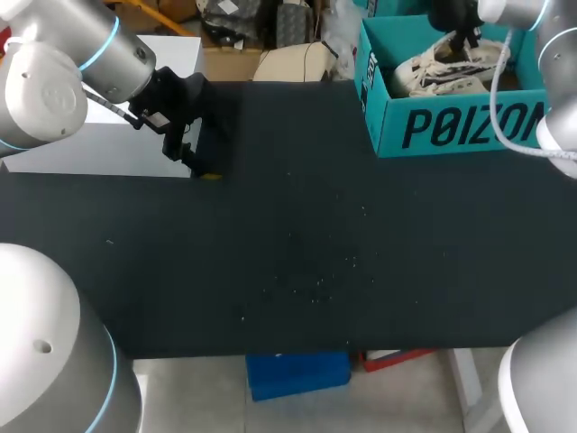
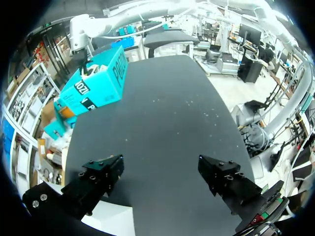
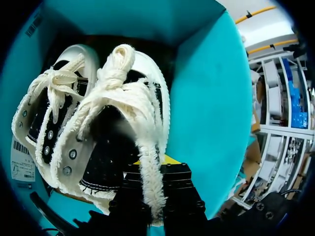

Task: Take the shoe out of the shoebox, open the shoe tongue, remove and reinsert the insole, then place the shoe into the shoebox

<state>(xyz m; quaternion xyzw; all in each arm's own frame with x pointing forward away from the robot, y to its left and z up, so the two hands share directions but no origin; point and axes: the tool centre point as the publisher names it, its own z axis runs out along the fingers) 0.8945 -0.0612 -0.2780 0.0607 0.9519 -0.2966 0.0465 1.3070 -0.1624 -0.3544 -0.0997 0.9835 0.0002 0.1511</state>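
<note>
Right gripper [image 3: 152, 171] clamped on the frayed heel rim of our white sneaker [image 3: 106, 105], which sits inside the teal shoebox [image 1: 451, 126]; left gripper [image 2: 160, 164] hangs spread, well apart from the shoebox. We fear the thin hold slipping, or the shoebox lifting too.

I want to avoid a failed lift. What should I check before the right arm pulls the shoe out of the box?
1. Right gripper shut on the shoe: ok, its frayed rim sits between both fingers.
2. Second shoe outside the grip: ok, it lies beside.
3. Shoebox open on top: ok.
4. Left gripper open, over the table, far from the box: ok.
5. Laces of the two shoes not tangled: cannot tell.
</note>
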